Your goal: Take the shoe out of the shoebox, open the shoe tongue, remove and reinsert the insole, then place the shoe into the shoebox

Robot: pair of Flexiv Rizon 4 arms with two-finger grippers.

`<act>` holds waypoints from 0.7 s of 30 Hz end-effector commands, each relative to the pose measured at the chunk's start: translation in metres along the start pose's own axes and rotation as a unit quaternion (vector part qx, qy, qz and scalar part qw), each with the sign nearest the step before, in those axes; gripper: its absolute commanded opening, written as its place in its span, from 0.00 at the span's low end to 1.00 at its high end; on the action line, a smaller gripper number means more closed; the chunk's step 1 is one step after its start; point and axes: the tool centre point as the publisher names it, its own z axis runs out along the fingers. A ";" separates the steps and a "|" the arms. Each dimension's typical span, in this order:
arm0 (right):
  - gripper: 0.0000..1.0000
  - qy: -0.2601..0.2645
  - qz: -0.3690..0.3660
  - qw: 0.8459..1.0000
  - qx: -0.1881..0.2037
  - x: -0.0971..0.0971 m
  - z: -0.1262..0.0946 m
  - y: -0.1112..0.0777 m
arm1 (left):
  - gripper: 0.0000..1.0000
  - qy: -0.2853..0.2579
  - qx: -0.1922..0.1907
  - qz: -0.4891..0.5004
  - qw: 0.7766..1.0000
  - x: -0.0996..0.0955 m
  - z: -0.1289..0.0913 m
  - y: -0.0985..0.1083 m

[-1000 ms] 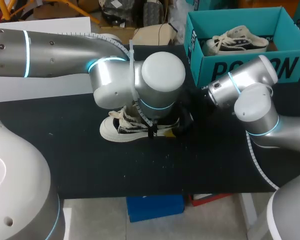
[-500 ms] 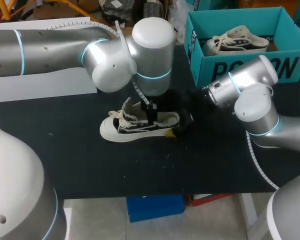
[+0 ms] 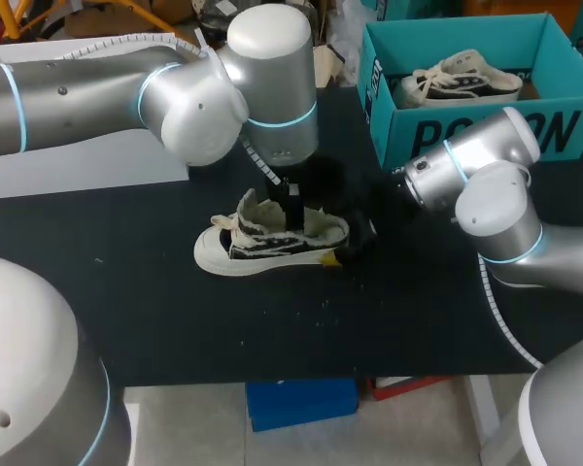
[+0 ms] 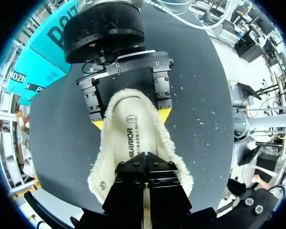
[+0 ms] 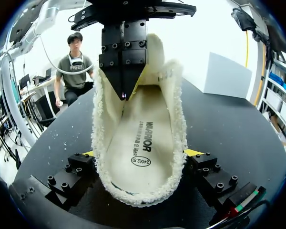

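A cream and black sneaker [image 3: 272, 243] lies on the black table [image 3: 155, 311], toe to the left, its tongue standing up. Its fleece-lined opening and printed insole [image 4: 133, 138] show in both wrist views. My left gripper [image 3: 291, 216] hangs shut just above the shoe's opening, near the tongue, its tips [image 4: 144, 160] over the insole and nothing visible between them. From the right wrist it appears as black fingers [image 5: 125, 71] pointing down into the shoe. My right gripper [image 5: 140, 157] holds the heel, its yellow fingertips [image 4: 164, 114] pressed against both sides.
The teal shoebox [image 3: 466, 136] stands at the back right with a second sneaker [image 3: 462, 80] inside, close behind my right arm's elbow. A white board [image 3: 68, 170] lies at the table's back left.
My left arm has risen and drawn back toward the far left, uncovering the shoe, with its gripper still shut. The right arm and the shoe have not moved.
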 end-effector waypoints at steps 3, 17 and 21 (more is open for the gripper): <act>0.00 0.000 0.001 1.000 0.000 0.000 0.005 -0.004 | 0.00 0.082 -0.013 -0.014 0.996 -0.011 -0.011 0.006; 0.00 0.000 0.001 1.000 0.000 0.000 0.005 -0.004 | 0.00 0.200 0.002 -0.004 0.980 -0.013 -0.002 0.012; 0.00 0.000 0.001 1.000 0.000 0.000 0.005 -0.004 | 0.00 0.208 0.006 -0.015 0.978 -0.011 0.003 0.010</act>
